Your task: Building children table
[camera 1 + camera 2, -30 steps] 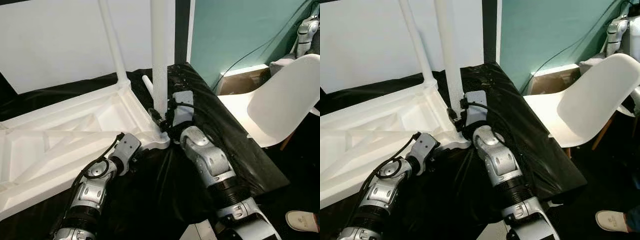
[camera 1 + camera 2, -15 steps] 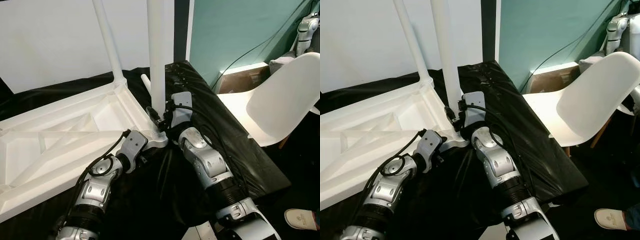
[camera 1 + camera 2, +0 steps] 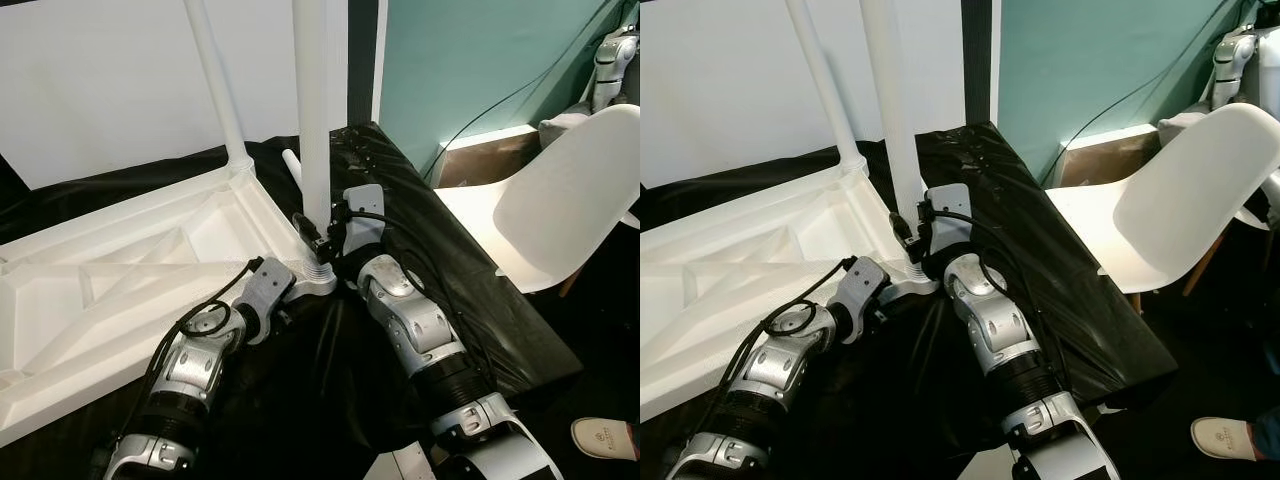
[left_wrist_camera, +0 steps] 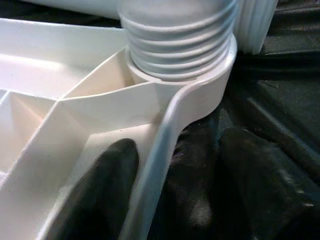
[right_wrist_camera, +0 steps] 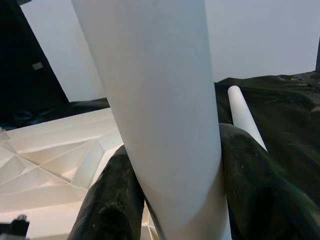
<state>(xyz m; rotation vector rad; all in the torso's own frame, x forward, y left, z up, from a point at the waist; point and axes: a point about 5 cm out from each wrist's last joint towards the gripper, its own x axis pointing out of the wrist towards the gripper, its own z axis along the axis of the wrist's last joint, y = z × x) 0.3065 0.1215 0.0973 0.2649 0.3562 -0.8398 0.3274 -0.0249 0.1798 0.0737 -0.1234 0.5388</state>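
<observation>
Leg [image 3: 312,120] is pinched low by right tool [image 3: 322,240]; tabletop [image 3: 130,290] rim is straddled by left tool [image 4: 165,195]. Hollow plastic: light, stiff, slick. Grip near thread is judged best.

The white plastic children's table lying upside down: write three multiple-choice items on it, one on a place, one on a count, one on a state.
1. Where does the left gripper straddle the upside-down white plastic tabletop?
A. its corner rim
B. its centre
C. a far leg

2. How many white tube legs stand upright in corners?
A. none
B. two
C. four

3. The right gripper is:
A. hanging idle
B. open above the chair
C. shut on the near white leg

Key: 1 A, fingers straddle the rim by the threaded socket; 2 B, the near leg and the far leg; 3 C, fingers press both its sides.
</observation>
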